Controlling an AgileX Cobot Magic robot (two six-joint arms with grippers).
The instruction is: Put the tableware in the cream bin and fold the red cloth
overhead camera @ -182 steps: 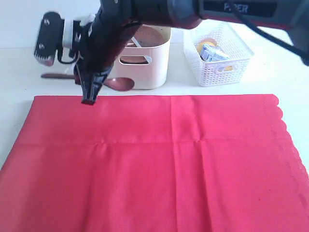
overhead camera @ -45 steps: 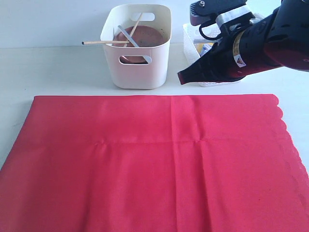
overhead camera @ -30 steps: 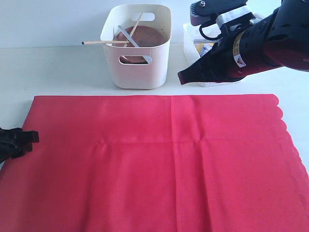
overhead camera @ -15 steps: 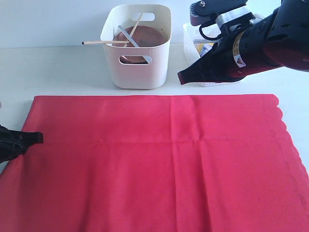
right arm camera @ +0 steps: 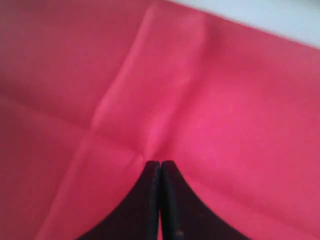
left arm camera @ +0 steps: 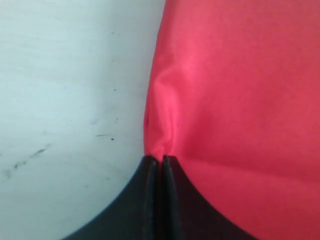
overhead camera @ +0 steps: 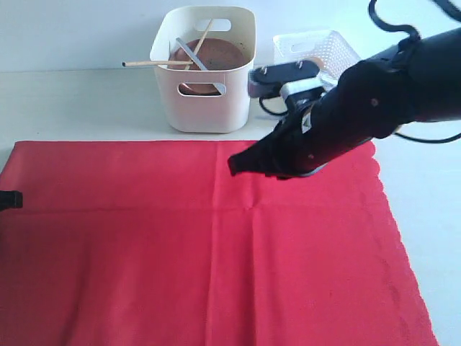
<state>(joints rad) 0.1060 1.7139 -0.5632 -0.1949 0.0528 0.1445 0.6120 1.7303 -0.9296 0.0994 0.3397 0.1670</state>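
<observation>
Clearance over the red cloth [overhead camera: 144, 252]
Near half of it lies bare and open; the right arm [overhead camera: 360, 108] spans its far right. Behind stands the cream bin [overhead camera: 205, 94], chopsticks [overhead camera: 144, 64] jutting left over bare table [overhead camera: 72, 101].

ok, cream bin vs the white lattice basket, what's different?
The cream bin has smooth solid walls; the white lattice basket is perforated. The bin stands taller, the basket lower. The bin holds chopsticks, a knife and a brown plate; the basket's contents can't be made out. Both sit beyond the red cloth.
</observation>
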